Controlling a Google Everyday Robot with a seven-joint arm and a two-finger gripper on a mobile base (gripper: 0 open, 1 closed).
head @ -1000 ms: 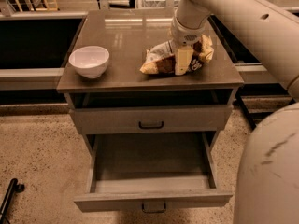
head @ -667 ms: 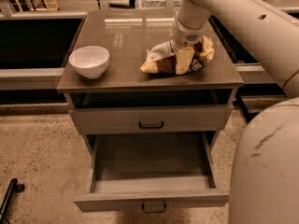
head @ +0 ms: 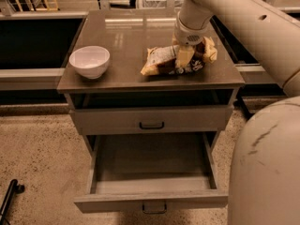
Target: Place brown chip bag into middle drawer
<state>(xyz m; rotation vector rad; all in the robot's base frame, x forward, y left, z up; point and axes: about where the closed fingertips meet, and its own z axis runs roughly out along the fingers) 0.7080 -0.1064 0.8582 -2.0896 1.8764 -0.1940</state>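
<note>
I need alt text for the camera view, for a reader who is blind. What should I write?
The robot arm's pincer is down on the brown chip bag, which lies on a grey cabinet, right of a white bowl. Below, the middle drawer stands pulled open; the drawer above it is shut.

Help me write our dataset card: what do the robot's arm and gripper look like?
The arm is a thick, rounded cream-white tube with two small dark round spots and no visible cables. A pale banded cuff leads into the gripper, tan-coloured, down at the brown chip bag on the cabinet top. The cream shell at lower right carries dark scuffs.
</note>
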